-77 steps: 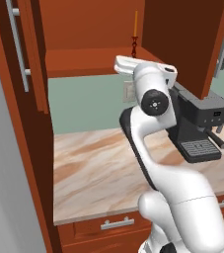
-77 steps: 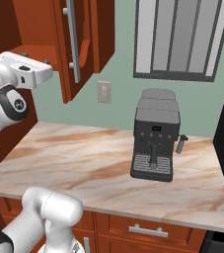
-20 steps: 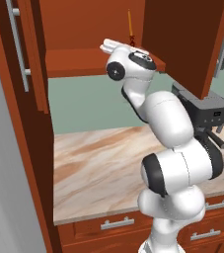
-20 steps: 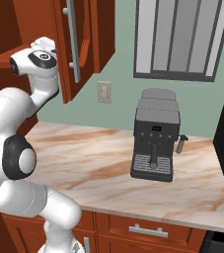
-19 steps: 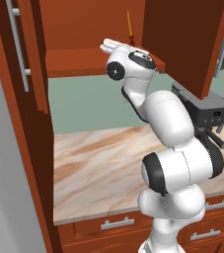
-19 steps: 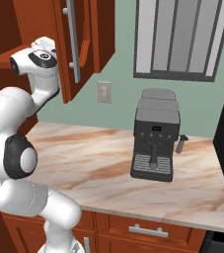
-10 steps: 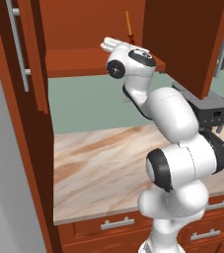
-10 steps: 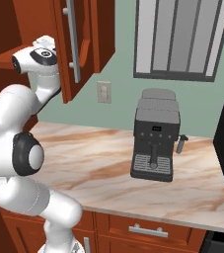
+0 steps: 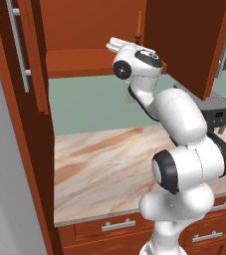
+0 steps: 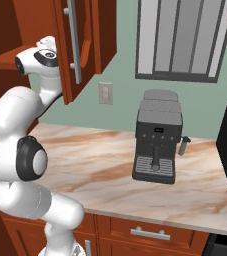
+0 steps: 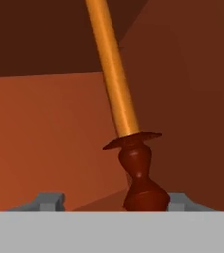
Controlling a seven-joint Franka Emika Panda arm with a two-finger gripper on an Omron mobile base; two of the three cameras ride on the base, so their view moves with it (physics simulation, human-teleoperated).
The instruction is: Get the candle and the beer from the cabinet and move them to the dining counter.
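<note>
Closing in: the gripper point(image 11: 108, 206) sits around the foot of the candle point(image 11: 117, 94) inside the open cabinet point(image 9: 84, 69), with its two grey fingertips point(image 11: 47, 201) on either side of the dark holder.
Change: a second ago the arm was already reaching up to the shelf and has barely shifted; what looks new is that the candle, which leaned left, now stands upright and further right.
Tool state: part-way in, jaws wide open; I cannot tell whether the right tip is touching the holder yet, and the left tip stands apart from it.
Candle: upright on the shelf, at the far right, near the inner wall; it leans in the hand view only because the hand is rolled.
Meaning: the grasp is probably under way, so lifting out comes next; nothing has reached the dining counter.
</note>
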